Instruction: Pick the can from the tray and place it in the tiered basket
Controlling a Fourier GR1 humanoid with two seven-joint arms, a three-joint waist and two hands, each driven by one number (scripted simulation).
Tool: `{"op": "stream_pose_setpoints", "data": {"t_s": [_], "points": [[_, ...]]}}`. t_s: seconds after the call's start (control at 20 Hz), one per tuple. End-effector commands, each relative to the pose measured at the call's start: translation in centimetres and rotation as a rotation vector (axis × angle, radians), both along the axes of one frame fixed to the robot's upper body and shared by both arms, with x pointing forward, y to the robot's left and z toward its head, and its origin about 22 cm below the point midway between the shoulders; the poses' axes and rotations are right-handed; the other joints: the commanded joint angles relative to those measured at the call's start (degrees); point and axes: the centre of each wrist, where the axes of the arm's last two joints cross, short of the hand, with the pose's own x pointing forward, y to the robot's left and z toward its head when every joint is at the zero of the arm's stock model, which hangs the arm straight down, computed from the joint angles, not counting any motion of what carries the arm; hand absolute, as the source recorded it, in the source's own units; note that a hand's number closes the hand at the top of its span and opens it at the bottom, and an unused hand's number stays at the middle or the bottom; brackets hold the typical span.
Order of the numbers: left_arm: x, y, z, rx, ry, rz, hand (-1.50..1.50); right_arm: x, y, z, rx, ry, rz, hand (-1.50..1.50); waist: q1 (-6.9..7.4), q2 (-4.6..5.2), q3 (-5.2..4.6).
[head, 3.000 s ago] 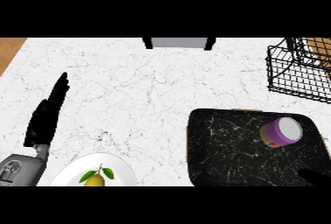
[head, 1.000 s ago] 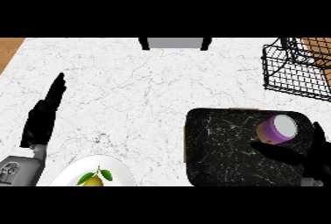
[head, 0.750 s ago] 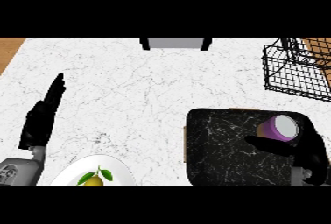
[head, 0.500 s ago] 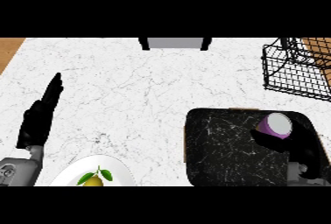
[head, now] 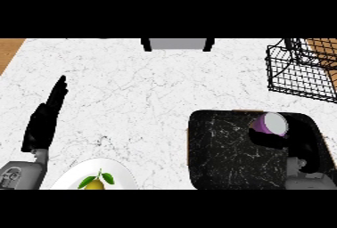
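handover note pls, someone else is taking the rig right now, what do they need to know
Left hand: open, fingers straight, resting at the view's left over the counter, holding nothing.
Right hand: on the tray, fingers curled round the can's lower side; whether the grasp is complete cannot be told.
Can: purple, tilted, on the black tray near its far right corner, not lifted.
Tiered basket: black wire, far right of the counter, beyond the tray.
Also there: a plate with a yellow fruit at the near left.
Done: reach to the can. Left: lift, carry to the basket, release.
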Motion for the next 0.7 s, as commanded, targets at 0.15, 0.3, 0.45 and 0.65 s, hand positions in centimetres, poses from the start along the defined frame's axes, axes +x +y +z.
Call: {"op": "stream_pose_setpoints", "data": {"t_s": [0.15, 0.3, 0.45, 0.65], "points": [[-0.4, 1.6, -0.3, -0.005, -0.006, 0.009, 0.00, -2.0, 1.3, 2.8, 0.060, -0.050, -0.168, 1.50, -0.46, -0.12, -0.02], [0.7, 0.2, 0.7, 0.007, -0.011, -0.035, 0.00, 2.6, 6.9, 2.4, -0.128, -0.035, 0.278, 1.50, 2.35, 0.46, -0.02], [1.5, -1.9, 0.8, -0.021, -0.022, -0.083, 0.00, 3.1, 9.6, 2.3, -0.285, -0.022, 0.627, 1.50, 5.60, 1.46, -0.12], [1.7, -1.3, 0.9, 0.007, -0.014, -0.033, 0.00, 6.9, 13.3, 6.0, -0.273, -0.246, 0.646, 1.50, 1.65, 0.36, 0.05]]}}
